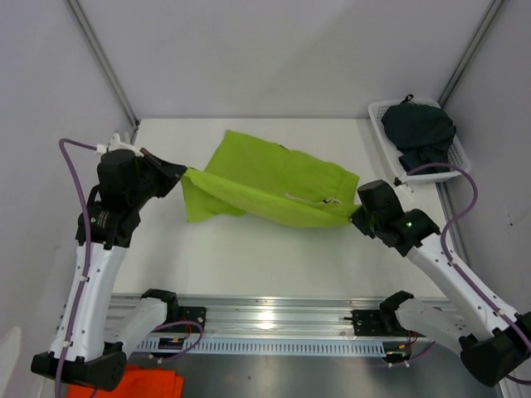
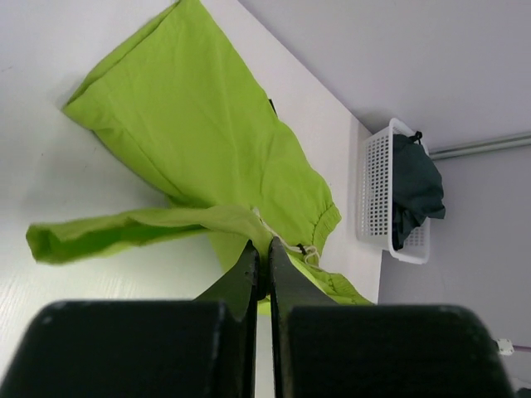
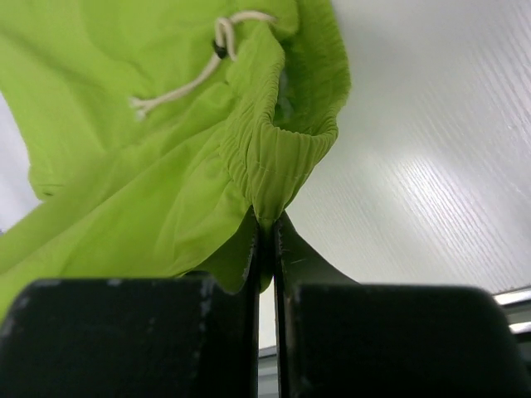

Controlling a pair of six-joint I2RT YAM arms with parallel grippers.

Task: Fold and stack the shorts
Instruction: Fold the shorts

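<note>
Fold of lime green shorts (image 1: 267, 178), pinched at both ends and part lifted.
Left gripper (image 1: 181, 177) has its fingers shut tight on one edge of the fabric. Right gripper (image 3: 265, 222) clamps the ribbed waistband (image 3: 278, 153) just beside the drawstring (image 3: 178, 83). The cloth spans from one gripper to the other, and its far half lies on the table (image 1: 274, 257) beyond both. A clean fold probably needs both arms to travel together at equal height, carrying the held edge forward over the resting half with just enough tension to stop sagging. They should let go only once the layers lie flat and the edges meet. Both pinches look thin, so a jerk could pull the fabric free. The dark shorts (image 1: 425, 128) sit heaped in the white basket (image 1: 377, 112), beyond and outboard of the right gripper.
</note>
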